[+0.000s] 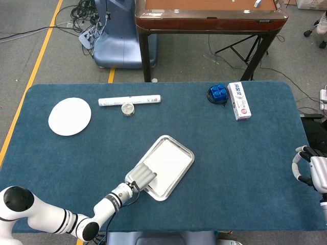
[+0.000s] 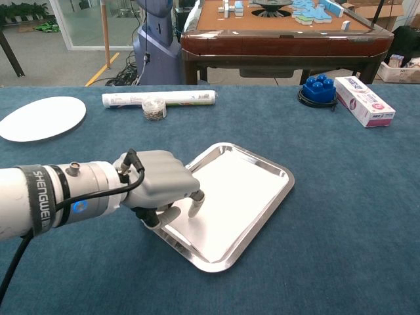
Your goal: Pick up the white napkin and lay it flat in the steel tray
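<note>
The blue table [image 1: 240, 168] carries the steel tray [image 2: 278, 202] near the middle of its front edge. The white napkin [image 2: 237, 193] lies flat inside the tray, covering most of its floor. The left hand [image 2: 159, 184] rests on the tray's near-left corner, fingers [image 2: 195, 205] curled together, tips pointing down at the napkin's edge; contact cannot be confirmed. The right hand [image 1: 310, 168] sits at the table's right edge, fingers curled, holding nothing. A white plate [image 1: 70, 116] lies near the far-left corner.
</note>
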Controlling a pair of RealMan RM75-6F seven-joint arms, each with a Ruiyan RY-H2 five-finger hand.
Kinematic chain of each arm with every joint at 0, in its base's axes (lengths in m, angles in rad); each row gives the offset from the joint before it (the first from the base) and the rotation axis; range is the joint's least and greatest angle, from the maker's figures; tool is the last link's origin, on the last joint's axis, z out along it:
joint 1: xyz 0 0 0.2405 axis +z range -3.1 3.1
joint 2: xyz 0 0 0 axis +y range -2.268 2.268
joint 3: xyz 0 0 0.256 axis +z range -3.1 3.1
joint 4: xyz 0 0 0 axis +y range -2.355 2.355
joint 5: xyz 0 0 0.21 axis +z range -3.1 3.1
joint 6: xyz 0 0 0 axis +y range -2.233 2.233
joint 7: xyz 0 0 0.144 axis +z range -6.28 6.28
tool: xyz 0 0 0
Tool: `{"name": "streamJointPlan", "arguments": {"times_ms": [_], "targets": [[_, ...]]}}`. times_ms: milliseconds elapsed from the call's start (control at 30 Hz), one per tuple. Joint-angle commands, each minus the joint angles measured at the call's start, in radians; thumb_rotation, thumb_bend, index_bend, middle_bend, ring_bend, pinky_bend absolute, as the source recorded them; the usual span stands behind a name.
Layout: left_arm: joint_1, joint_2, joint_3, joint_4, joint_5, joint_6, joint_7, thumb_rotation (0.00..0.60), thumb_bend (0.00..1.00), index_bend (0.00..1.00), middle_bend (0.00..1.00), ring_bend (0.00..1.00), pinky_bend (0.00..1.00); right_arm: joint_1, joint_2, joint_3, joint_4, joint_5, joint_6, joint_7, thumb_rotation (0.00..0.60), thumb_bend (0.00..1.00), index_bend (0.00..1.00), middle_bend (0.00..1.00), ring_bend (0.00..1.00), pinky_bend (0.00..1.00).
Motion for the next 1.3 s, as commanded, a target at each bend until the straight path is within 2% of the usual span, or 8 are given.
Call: {"name": "streamJointPlan", "arguments": {"times_ms": [33, 467, 600, 700, 833, 1000, 1167, 1300], "targets": [[0.009, 0.006, -0.003, 0.001, 0.017, 0.007, -0.014, 0.600, 0.64, 0.35, 1.00, 1.00, 1.00, -0.001, 0.000, 0.001, 0.000, 0.000, 0.001, 0.003, 0.600, 0.38, 0.59, 0.33, 0.30, 0.35], [0.145, 0.187, 0.015, -0.092, 0.215, 0.168, -0.168, 0.600, 0.61, 0.27, 0.99, 0.96, 1.00, 0.000, -0.002, 0.002, 0.001, 0.004, 0.001, 0.003, 0.600, 0.38, 0.59, 0.33, 0.30, 0.35], [0.221, 0.234, 0.029, -0.089, 0.266, 0.252, -0.218, 0.600, 0.55, 0.26, 0.89, 0.84, 1.00, 0.004, -0.008, 0.000, 0.000, 0.008, -0.005, -0.017, 0.600, 0.38, 0.59, 0.33, 0.30, 0.35], [0.283, 0.265, 0.038, -0.092, 0.314, 0.321, -0.261, 0.600, 0.53, 0.25, 0.72, 0.72, 0.98, 0.006, -0.013, -0.001, -0.002, 0.009, -0.007, -0.029, 0.600, 0.38, 0.59, 0.33, 0.30, 0.35], [0.383, 0.294, 0.066, -0.070, 0.416, 0.430, -0.341, 0.600, 0.52, 0.25, 0.59, 0.60, 0.91, 0.008, -0.019, -0.002, -0.001, 0.009, -0.008, -0.039, 0.600, 0.38, 0.59, 0.33, 0.30, 0.35], [0.495, 0.350, 0.108, -0.084, 0.469, 0.494, -0.418, 0.600, 0.51, 0.25, 0.41, 0.41, 0.69, 0.010, -0.028, -0.003, 0.002, -0.001, -0.003, -0.044, 0.600, 0.38, 0.59, 0.33, 0.30, 0.35], [0.599, 0.376, 0.127, -0.036, 0.565, 0.577, -0.522, 0.600, 0.51, 0.28, 0.38, 0.36, 0.54, 0.010, -0.039, -0.006, 0.010, -0.022, 0.011, -0.041, 0.600, 0.38, 0.59, 0.33, 0.30, 0.35], [0.683, 0.388, 0.147, -0.007, 0.618, 0.633, -0.593, 0.600, 0.51, 0.29, 0.38, 0.35, 0.49, 0.008, -0.047, -0.007, 0.014, -0.034, 0.024, -0.037, 0.600, 0.38, 0.59, 0.33, 0.30, 0.35]]}}
